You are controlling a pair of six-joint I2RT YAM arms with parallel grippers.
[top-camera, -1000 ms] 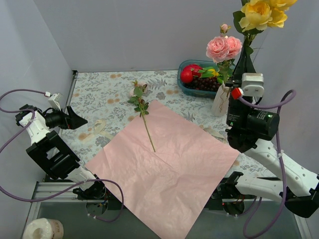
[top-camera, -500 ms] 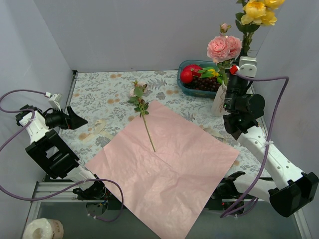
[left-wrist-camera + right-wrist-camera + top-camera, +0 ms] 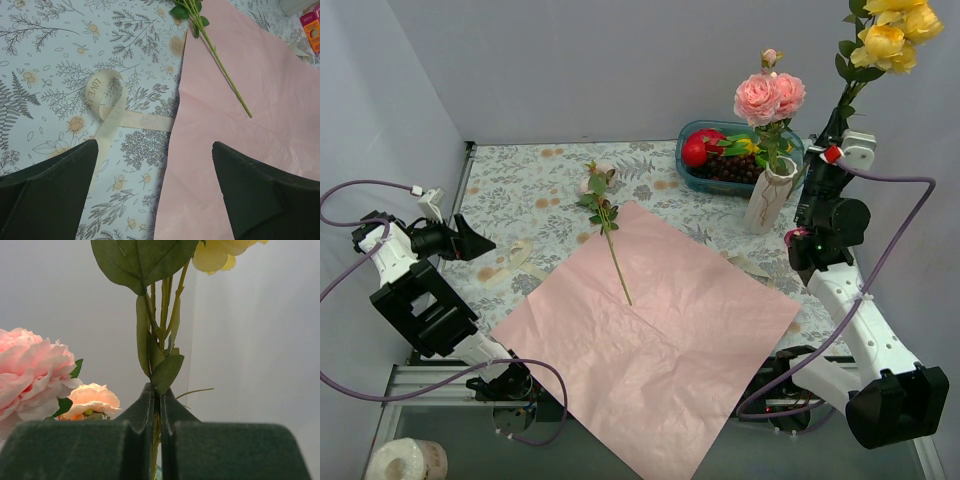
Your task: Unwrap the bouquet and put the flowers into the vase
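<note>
Right claw [image 3: 156, 396] pinching stems of yellow flowers [image 3: 888, 35], blooms high above it; vase [image 3: 766, 198] holding pink flowers [image 3: 768, 95] just left, lower. Left claw [image 3: 154, 146] spread wide; ribbon [image 3: 107, 107], paper [image 3: 260, 85], lone stem [image 3: 220, 65] ahead of it

Plain pale grey back wall [image 3: 620, 70] at 12 o'clock, matching left wall [image 3: 370, 100] at 9 and right wall [image 3: 935, 120] at 3. White tablecloth [image 3: 520, 185], grey fern and orange flower print. Aluminium rail [image 3: 430, 385] at 7. Soft, even light.

"LOVE" in faint letters on the looped cream ribbon [image 3: 111, 120], the rest of the print illegible
</note>
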